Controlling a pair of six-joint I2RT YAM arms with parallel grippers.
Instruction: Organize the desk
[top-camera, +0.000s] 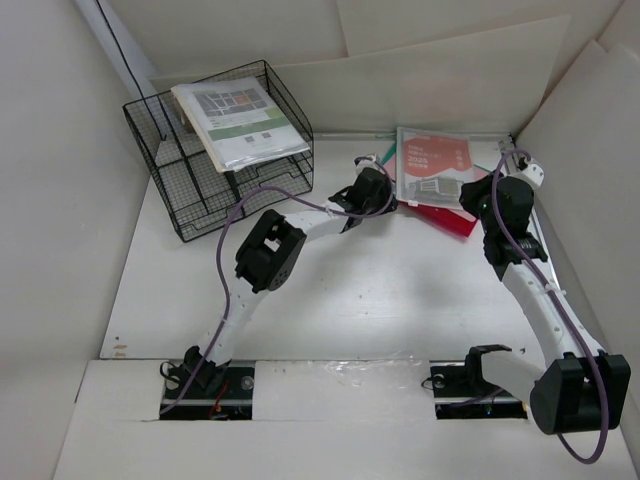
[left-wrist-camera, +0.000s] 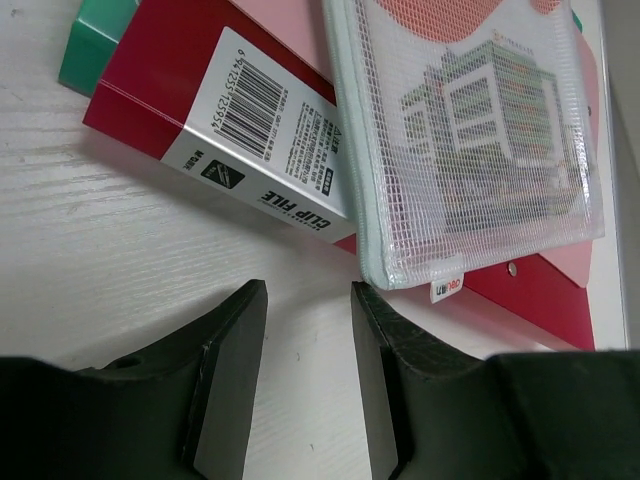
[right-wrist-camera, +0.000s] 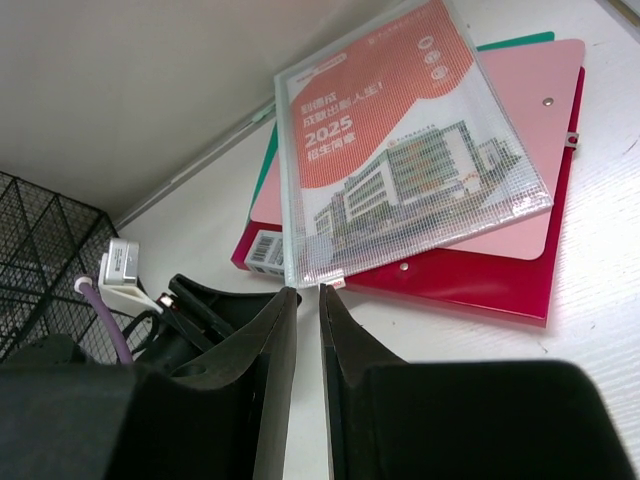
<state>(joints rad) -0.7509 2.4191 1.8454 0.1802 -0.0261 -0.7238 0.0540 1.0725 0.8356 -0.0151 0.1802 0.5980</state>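
Note:
On the white desk (top-camera: 380, 290) at the back right lies a stack: a clear mesh pouch (top-camera: 432, 165) (left-wrist-camera: 470, 130) (right-wrist-camera: 400, 170) holding a red-and-white booklet, on a pink folder (right-wrist-camera: 540, 150), a red clip file (left-wrist-camera: 200, 100) (right-wrist-camera: 480, 285) and a green folder (left-wrist-camera: 95, 45). My left gripper (top-camera: 376, 185) (left-wrist-camera: 308, 295) hovers just off the stack's left corner, open, with bare desk between its fingers. My right gripper (top-camera: 472, 197) (right-wrist-camera: 308, 292) is at the stack's right side, its jaws a narrow slit apart and holding nothing, their tips well above the pouch.
A black wire basket (top-camera: 215, 170) stands at the back left with a sheaf of printed papers (top-camera: 240, 120) lying across its top. Upright white boards wall the desk on three sides. A metal rail (top-camera: 545, 260) runs along the right edge.

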